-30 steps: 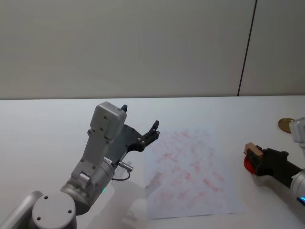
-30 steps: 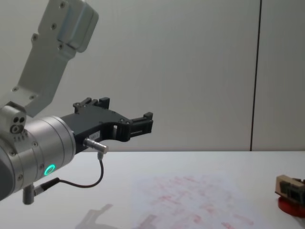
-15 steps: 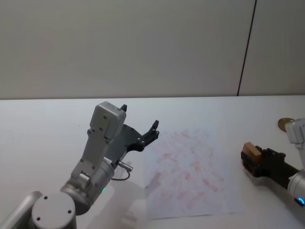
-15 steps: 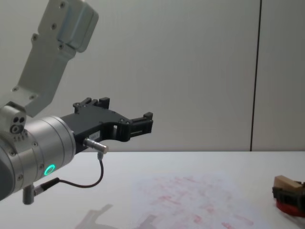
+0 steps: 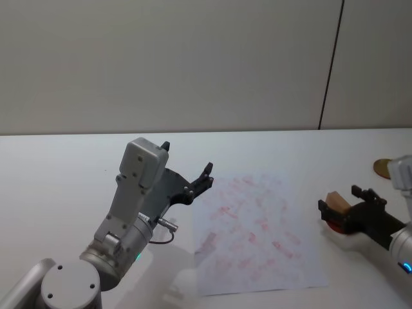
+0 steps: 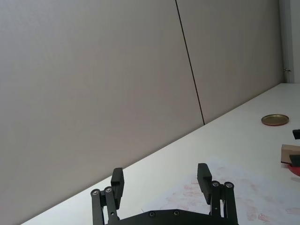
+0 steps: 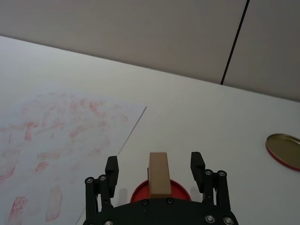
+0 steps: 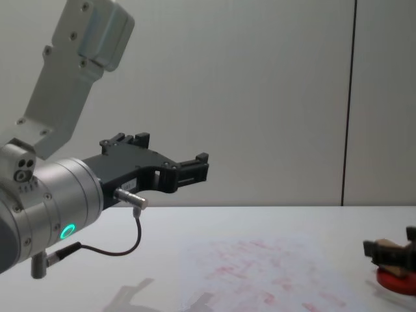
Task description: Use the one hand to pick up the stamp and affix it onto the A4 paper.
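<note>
Now the right gripper (image 7: 154,171) has its jaws spread wide either side of the stamp (image 7: 158,174), which stands on the red ink pad (image 7: 180,190).

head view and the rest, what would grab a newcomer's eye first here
Probably the A4 paper, a white sheet crowded with faint red marks, lying mid-table. Next, the left gripper held up in the air beside the sheet's left edge, jaws apart and holding nothing. At the right, the right gripper sits with jaws open on either side of the tan stamp, which stands on a red ink pad.
</note>
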`<state>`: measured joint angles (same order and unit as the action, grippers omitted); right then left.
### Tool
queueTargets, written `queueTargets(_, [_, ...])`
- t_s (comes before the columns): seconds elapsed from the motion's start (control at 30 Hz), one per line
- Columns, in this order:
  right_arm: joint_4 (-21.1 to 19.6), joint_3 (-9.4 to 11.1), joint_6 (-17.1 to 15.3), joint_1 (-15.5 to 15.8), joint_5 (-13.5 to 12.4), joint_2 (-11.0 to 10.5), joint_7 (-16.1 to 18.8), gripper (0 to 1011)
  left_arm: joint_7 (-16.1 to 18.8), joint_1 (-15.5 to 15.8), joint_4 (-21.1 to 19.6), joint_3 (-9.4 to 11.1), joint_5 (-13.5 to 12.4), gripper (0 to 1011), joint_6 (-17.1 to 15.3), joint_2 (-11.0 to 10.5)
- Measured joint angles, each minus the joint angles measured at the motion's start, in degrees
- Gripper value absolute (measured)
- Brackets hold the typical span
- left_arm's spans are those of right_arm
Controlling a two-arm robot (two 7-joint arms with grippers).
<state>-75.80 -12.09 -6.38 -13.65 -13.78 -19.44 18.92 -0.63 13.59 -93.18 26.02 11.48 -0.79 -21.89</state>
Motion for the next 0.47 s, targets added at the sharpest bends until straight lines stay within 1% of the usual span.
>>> queueTargets(0.03, [-0.35,0.02,0.17,0.12,0.00,-0.05,-0.06,916,0.00,0.00,0.00,0.00,0.00,993,0.00,0.00])
queueTargets(0.1, [-1.15,0.04,0.56,0.38,0.00,-0.15,-0.24,978,0.00,0.00,0.00,0.00,0.00,993,0.00,0.00])
queueTargets(0.13, [-2.20,0.08,0.85,0.71,0.00,-0.27,-0.43,994,0.00,0.00,0.00,0.00,0.00,993,0.00,0.00])
queueTargets(0.17, [-2.53,0.09,0.98,0.82,0.00,-0.31,-0.52,1001,0.00,0.00,0.00,0.00,0.00,993,0.00,0.00])
queueTargets(0.27, [-5.76,0.12,1.40,1.85,0.06,-0.62,-1.22,1001,0.01,0.00,0.00,0.00,0.00,993,0.00,0.00])
queueTargets(0.3, [-5.76,0.12,1.40,1.85,0.06,-0.62,-1.22,1001,0.01,0.00,0.00,0.00,0.00,993,0.00,0.00])
queueTargets(0.4, [-8.27,0.12,1.63,2.68,0.12,-0.88,-1.83,1001,0.00,0.00,0.00,0.00,0.00,993,0.00,0.00])
queueTargets(0.47, [-9.11,0.12,1.69,2.95,0.14,-0.95,-2.02,1001,0.00,0.00,0.00,0.00,0.00,993,0.00,0.00])
